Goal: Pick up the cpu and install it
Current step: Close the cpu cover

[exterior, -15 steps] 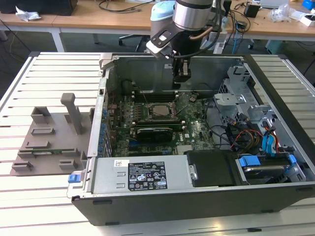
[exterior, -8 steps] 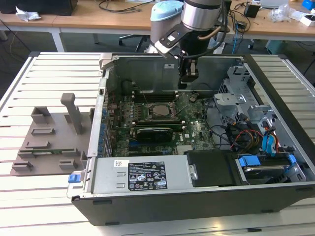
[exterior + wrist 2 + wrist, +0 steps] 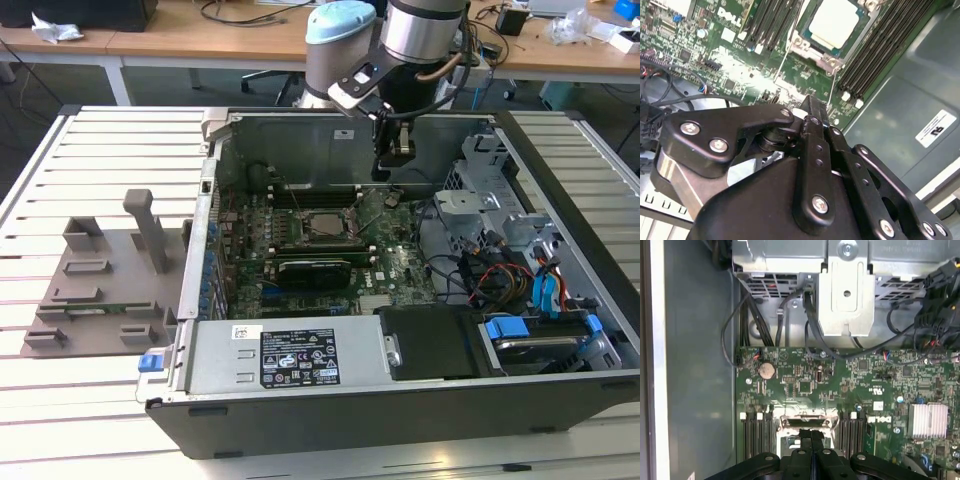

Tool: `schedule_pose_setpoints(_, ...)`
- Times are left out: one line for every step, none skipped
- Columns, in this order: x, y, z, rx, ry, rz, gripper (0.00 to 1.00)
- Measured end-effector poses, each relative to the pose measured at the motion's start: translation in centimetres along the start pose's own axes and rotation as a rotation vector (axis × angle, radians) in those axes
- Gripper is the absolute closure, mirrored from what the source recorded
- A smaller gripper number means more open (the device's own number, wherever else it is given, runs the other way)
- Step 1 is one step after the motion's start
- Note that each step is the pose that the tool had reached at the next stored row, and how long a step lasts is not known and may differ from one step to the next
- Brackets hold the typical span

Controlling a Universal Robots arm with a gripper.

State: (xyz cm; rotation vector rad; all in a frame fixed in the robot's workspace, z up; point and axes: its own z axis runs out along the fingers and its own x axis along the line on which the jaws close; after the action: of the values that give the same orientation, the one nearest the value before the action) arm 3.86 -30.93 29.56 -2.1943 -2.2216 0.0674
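- We record the cpu (image 3: 326,227) as a small, flat, square chip with a pale silver-grey metal top.
- In the second wrist view, the cpu (image 3: 836,22) shows a bright, plain top face with rounded corners.
- We find it lying flat, top face up and uncovered, seated inside the socket frame (image 3: 829,62) on the green motherboard (image 3: 730,75).
- We note memory slots (image 3: 875,55) running along two opposite sides of it, within the open computer case (image 3: 400,405).

Bright, even light; white glare patches on the motherboard (image 3: 722,62).
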Motion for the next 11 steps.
schedule_pose_setpoints(0.00,0.16,-0.01,0.0002,0.0000,0.000,0.89)
schedule_pose_setpoints(0.00,0.44,-0.02,0.0003,0.0001,0.000,0.89)
schedule_pose_setpoints(-0.01,0.63,-0.02,0.0005,0.0000,0.000,0.89)
schedule_pose_setpoints(-0.01,0.82,-0.03,0.0006,0.0000,0.000,0.89)
schedule_pose_setpoints(-0.01,1.07,-0.04,0.0007,0.0000,0.000,0.89)
schedule_pose_setpoints(-0.02,1.39,-0.05,0.0009,0.0001,0.000,0.89)
schedule_pose_setpoints(-0.02,1.68,-0.07,0.0010,0.0000,0.000,0.89)
schedule_pose_setpoints(-0.02,1.85,-0.07,0.0011,0.0000,0.000,0.89)
schedule_pose_setpoints(-0.03,2.02,-0.08,0.0011,0.0000,0.000,0.89)
schedule_pose_setpoints(-0.03,2.32,-0.09,0.0012,0.0001,0.000,0.89)
schedule_pose_setpoints(-0.03,2.50,-0.10,0.0012,0.0000,0.000,0.89)
